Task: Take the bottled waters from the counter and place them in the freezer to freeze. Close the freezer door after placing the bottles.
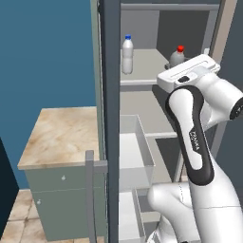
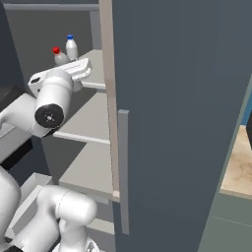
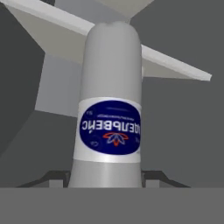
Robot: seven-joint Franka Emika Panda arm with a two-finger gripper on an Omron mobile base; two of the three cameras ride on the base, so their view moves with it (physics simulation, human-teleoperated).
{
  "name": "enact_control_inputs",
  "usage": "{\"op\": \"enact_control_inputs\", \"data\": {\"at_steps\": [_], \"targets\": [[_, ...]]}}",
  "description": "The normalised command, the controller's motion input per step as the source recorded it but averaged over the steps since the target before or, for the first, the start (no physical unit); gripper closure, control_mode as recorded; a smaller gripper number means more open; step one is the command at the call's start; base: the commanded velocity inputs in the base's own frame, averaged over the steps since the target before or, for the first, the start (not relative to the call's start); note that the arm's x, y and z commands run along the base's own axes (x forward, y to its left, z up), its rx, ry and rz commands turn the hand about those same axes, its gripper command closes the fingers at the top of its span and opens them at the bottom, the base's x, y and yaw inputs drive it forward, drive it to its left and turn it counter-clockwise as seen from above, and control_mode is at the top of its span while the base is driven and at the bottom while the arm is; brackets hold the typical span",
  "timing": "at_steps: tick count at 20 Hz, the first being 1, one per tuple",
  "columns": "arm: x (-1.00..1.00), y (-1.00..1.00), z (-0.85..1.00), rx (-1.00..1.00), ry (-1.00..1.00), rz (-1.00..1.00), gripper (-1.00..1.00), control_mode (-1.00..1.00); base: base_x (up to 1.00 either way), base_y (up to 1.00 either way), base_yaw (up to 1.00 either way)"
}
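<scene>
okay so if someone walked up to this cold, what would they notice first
The white arm reaching into the open freezer, its pincer shut on the red-capped bottle at the upper shelf. The blue-capped bottle stands upright further left on that shelf. The tall dark freezer door hangs open at right.

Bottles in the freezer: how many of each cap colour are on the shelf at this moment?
Blue-capped bottle: 1, standing free on the top shelf.
Red-capped bottle: 1, on the same shelf, at the gripper.
Total: 2
</scene>
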Motion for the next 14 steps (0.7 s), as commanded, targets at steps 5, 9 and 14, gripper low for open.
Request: {"op": "enact_control_inputs", "data": {"at_steps": [5, 9, 14], "targets": [[0.29, 0.03, 0.20, 0.07, 0.06, 0.00, 1.00, -1.00, 0.00, 0.00, 0.00], [0.37, 0.00, 0.24, 0.14, 0.19, 0.00, 1.00, -1.00, 0.00, 0.00, 0.00], [0.23, 0.00, 0.04, 0.09, 0.15, 0.00, 1.00, -1.00, 0.00, 0.00, 0.00]]}}
